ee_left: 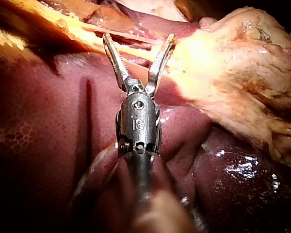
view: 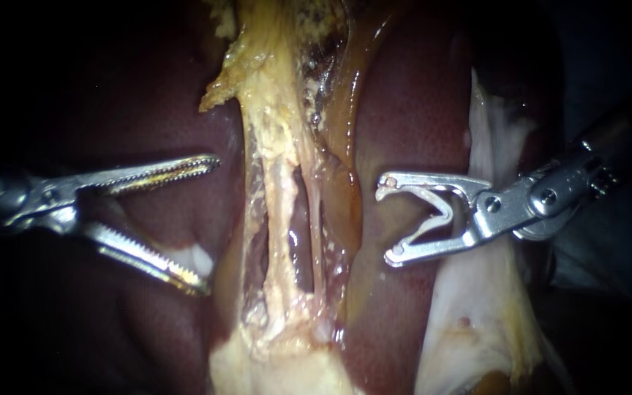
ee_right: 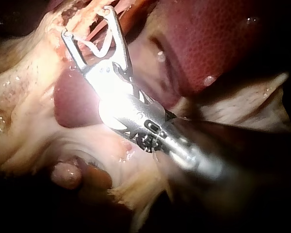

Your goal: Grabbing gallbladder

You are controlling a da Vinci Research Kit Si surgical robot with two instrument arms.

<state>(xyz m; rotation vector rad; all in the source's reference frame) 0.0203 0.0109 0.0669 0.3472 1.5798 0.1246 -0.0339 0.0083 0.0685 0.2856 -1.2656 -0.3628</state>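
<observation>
In the endoscope view the left instrument (view: pixel 210 223) hovers over the liver (view: pixel 148 102), toothed jaws spread wide and empty, just left of the stretched tubes (view: pixel 287 219), while the right instrument (view: pixel 385 221) sits to their right, its parted jaws carrying a pale clip (view: pixel 444 212) that touches both. The left wrist view shows the pale yellow mass at the tubes' end away from the gallbladder bulging beside those empty jaws, so the grab looks not yet begun: next they must reach the gallbladder at the top of the endoscope view and close firmly, clear of the tubes. The right wrist view shows only the clip held ready
</observation>
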